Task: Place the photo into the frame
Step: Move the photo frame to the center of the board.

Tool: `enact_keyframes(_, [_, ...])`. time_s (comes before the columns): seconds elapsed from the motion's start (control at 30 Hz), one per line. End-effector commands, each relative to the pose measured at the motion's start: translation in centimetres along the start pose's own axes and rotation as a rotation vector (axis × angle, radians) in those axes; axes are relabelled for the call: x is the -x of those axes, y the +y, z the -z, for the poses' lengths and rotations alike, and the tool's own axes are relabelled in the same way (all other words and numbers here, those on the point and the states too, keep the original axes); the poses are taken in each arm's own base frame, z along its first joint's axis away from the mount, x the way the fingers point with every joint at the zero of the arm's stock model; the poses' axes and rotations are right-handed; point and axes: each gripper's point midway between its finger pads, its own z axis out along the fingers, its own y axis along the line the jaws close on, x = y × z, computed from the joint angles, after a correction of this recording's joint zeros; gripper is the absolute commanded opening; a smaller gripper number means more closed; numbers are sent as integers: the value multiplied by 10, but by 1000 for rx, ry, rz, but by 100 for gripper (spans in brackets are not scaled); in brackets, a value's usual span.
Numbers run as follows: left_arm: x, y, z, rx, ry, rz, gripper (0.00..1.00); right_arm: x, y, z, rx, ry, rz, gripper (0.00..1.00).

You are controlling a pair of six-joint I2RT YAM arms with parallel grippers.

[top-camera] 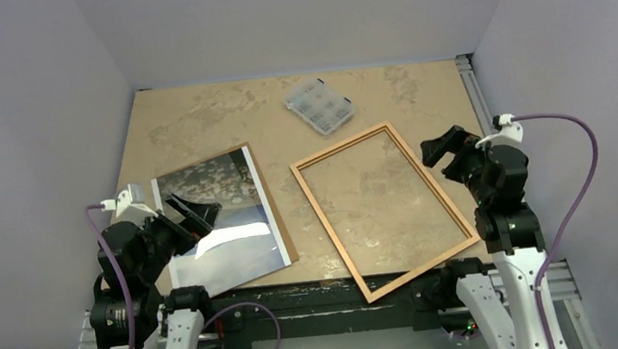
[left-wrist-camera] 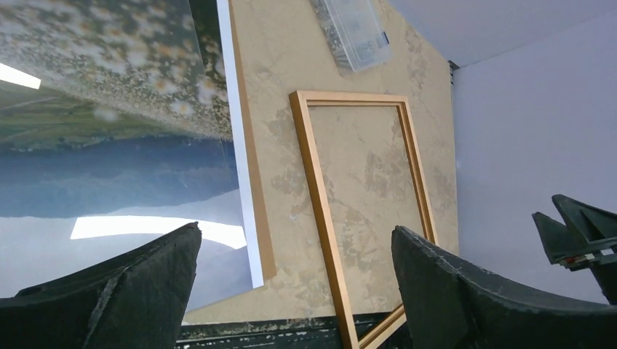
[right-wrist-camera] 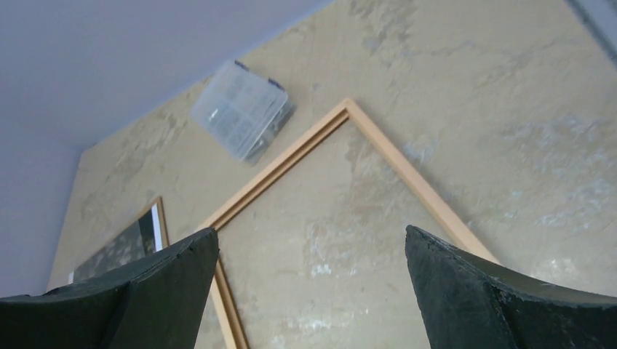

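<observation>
The glossy photo lies face up at the near left of the table, on a brown backing board. The orange-brown wooden frame lies flat to its right, one corner hanging past the near table edge. My left gripper hovers over the photo's left part, open, with nothing between its fingers. My right gripper hangs open by the frame's right rail, holding nothing. The left wrist view shows the photo and the frame. In the right wrist view the frame fills the middle.
A small clear plastic compartment box sits at the back of the table, beyond the frame's far corner. Grey walls close in the left, right and back. A black rail runs along the near table edge between the arm bases.
</observation>
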Motion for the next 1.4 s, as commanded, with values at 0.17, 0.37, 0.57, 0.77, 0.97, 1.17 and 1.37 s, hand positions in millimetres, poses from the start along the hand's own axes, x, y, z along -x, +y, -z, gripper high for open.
enact_keyframes(0.17, [-38, 6, -7, -22, 185, 35, 100, -85, 8, 21, 159, 306, -25, 99])
enact_keyframes(0.37, [-50, 5, -20, -56, 292, 12, 100, -109, 10, 17, 211, 427, -2, 98])
enact_keyframes(0.57, [-66, 34, -31, 85, 445, -21, 100, -130, 24, 8, 276, 571, 7, 98])
enact_keyframes(0.77, [-76, 63, -42, 286, 555, -102, 100, -166, 41, 3, 290, 696, 78, 98])
enact_keyframes(0.97, [-87, 45, -68, 316, 584, -221, 100, -209, 58, 3, 249, 756, 239, 96])
enact_keyframes(1.17, [-100, -21, -90, 124, 544, -157, 100, -243, 70, 12, 247, 814, 333, 89])
enact_keyframes(1.37, [-96, -74, -88, 12, 523, -166, 100, -280, 101, 30, 279, 875, 414, 89])
